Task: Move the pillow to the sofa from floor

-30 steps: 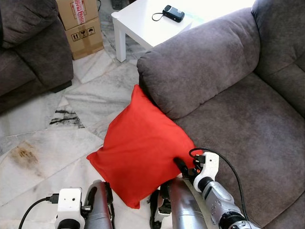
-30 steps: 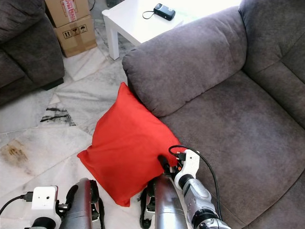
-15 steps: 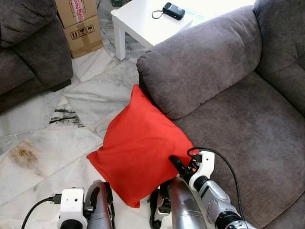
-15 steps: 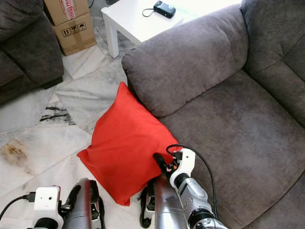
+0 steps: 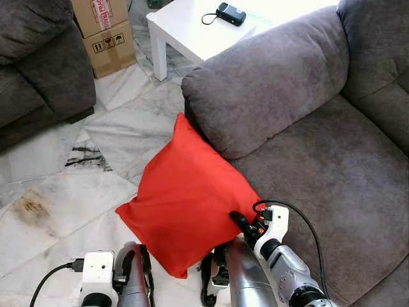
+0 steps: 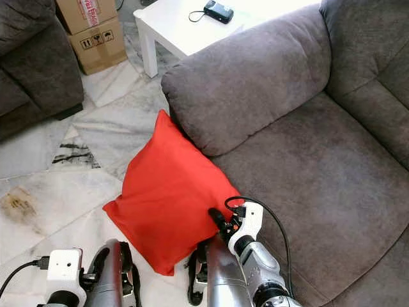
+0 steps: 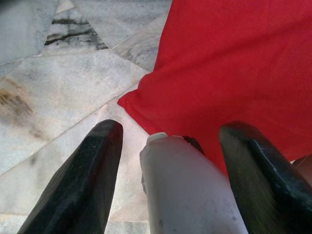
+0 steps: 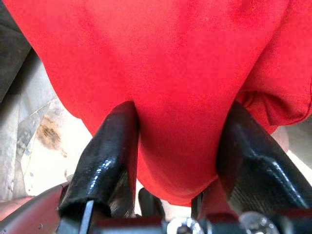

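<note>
The red pillow [image 5: 185, 198] stands on the marble floor, tilted against the armrest [image 5: 268, 83] of the grey sofa [image 5: 319, 166]. My right gripper [image 5: 235, 220] is at the pillow's near right corner. In the right wrist view the gripper [image 8: 180, 112] has its two black fingers [image 8: 112, 146] spread open with a fold of red fabric between them. My left gripper [image 7: 171, 130] hangs low and open above the floor, just short of the pillow's lower left corner [image 7: 131, 100].
A white side table [image 5: 192, 32] with a black device [image 5: 231, 14] stands beyond the armrest. Stacked cardboard boxes [image 5: 105, 32] and a second dark sofa [image 5: 38, 70] are at the far left. Bare marble floor [image 5: 57, 185] lies left of the pillow.
My right gripper has edged in on the pillow's corner and then drawn slightly back toward me. The pillow and left arm have hardly moved.
</note>
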Available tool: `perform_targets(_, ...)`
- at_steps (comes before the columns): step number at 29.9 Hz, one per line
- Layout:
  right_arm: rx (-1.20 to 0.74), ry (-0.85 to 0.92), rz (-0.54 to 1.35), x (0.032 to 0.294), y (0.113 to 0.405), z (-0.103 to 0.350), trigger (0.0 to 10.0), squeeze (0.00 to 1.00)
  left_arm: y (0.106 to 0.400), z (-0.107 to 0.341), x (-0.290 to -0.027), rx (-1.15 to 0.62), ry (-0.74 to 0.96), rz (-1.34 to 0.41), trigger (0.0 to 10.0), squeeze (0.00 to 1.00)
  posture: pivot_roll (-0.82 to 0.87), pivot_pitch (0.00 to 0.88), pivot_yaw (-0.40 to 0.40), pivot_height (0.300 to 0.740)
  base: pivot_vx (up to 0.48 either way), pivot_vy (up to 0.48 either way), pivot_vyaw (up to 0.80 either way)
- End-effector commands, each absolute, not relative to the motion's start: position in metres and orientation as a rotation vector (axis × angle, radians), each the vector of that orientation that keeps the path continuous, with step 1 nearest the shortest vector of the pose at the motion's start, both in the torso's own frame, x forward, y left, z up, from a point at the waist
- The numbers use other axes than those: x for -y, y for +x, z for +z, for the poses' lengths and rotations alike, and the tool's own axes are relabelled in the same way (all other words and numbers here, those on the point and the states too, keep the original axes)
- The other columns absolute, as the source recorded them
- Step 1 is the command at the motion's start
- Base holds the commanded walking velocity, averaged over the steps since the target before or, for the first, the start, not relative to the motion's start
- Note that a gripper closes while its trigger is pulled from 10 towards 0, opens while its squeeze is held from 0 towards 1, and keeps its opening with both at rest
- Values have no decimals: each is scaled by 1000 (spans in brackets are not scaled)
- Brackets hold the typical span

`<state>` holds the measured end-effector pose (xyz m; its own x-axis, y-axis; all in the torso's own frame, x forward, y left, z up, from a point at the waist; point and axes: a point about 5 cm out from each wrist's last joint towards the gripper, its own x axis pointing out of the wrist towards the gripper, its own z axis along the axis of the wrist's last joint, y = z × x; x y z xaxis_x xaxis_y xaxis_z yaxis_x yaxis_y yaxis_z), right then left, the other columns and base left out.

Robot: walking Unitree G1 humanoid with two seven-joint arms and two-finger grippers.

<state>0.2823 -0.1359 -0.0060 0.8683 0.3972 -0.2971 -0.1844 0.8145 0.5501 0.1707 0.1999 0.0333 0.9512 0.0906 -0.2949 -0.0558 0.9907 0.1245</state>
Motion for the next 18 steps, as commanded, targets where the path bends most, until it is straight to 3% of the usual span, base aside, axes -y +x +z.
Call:
perform_targets(1,-433,564,292,141,273,-14,0,0,162,24,-199,-359,113,68,10000,0,138,459,-175,638,0,0,0)
perform_targets(18,-463,521,331,134,272,-16,0,0,170,24,-198,-350,112,62,10000,0,143,432,-166,638,0,0,0)
